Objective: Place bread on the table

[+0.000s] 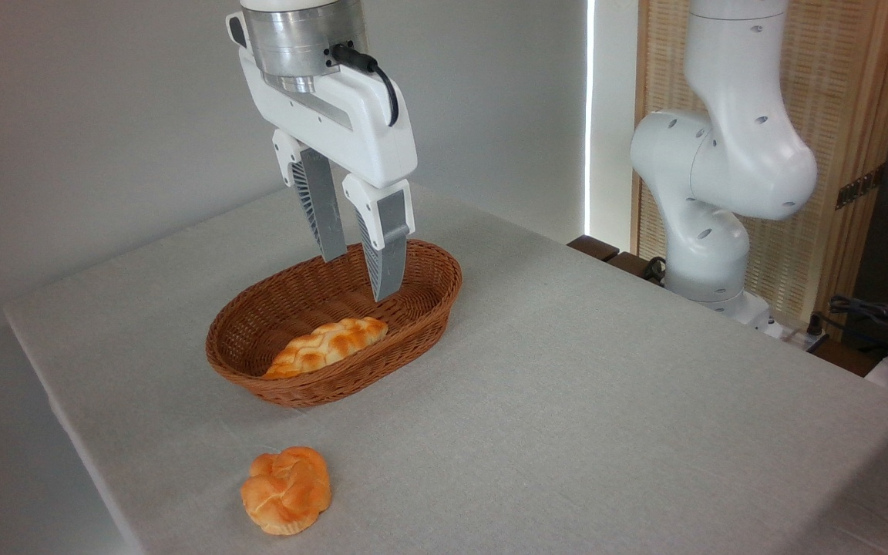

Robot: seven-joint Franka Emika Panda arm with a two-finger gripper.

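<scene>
The bread (287, 490), a small round golden-orange bun with a knotted top, lies on the light-grey table (583, 401) near its front left edge. My gripper (359, 276) hangs open above the far end of the wicker basket, well behind and above the bun. Nothing is between its grey ribbed fingers (382, 254).
A brown oval wicker basket (274, 385) stands mid-table and holds a longer braided loaf (328, 345). The arm's white base (710, 231) rises at the table's right rear. Cables (876, 316) lie at the far right. A grey wall runs behind.
</scene>
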